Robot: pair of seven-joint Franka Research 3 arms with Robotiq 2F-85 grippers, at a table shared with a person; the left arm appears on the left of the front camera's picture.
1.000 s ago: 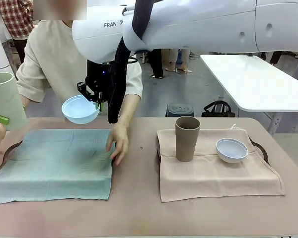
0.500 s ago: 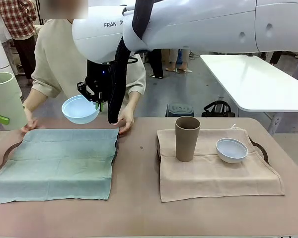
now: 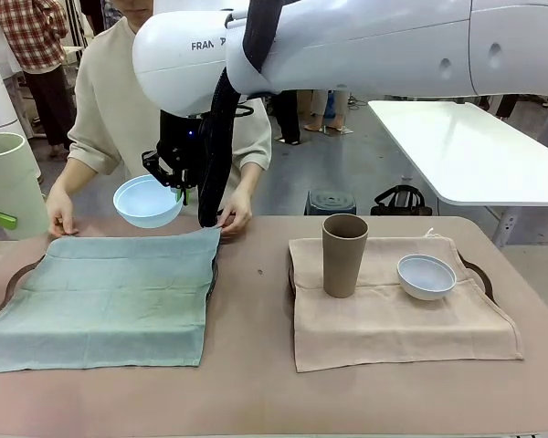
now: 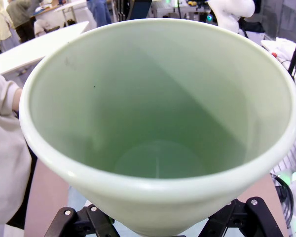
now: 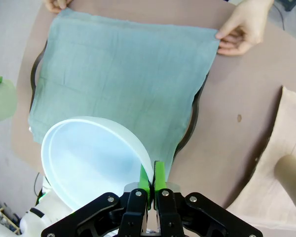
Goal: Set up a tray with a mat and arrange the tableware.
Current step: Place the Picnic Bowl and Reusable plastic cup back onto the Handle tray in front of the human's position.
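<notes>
Right gripper (image 5: 149, 178), its fingers pressed together on the rim of the light blue bowl (image 3: 148, 201), holds the bowl above the far edge of the green mat (image 3: 105, 297); the rim pinch leaves the base free to be set down flat. Below and ahead of this gripper, the mat lies draped over the left tray (image 5: 38, 64), whose dark rim shows at the sides. The person's hands (image 5: 241, 28) pinch the mat's two far corners, apparently to smooth it, so the bowl probably waits aloft until they clear.

Left gripper (image 4: 158, 224) holds the pale green tumbler (image 4: 158, 123) upright, mouth toward its wrist camera; the fingers reach up either side of its lower wall, spread wide around it. In the front view the tumbler sits off the mat's left edge, seemingly kept clear of the person's work.

Well to the right of the bowl-carrying gripper, the beige mat (image 3: 393, 315) already bears the brown tumbler (image 3: 344, 255) and the bluish-white bowl (image 3: 426, 276), standing apart, a likely model for the green side.
</notes>
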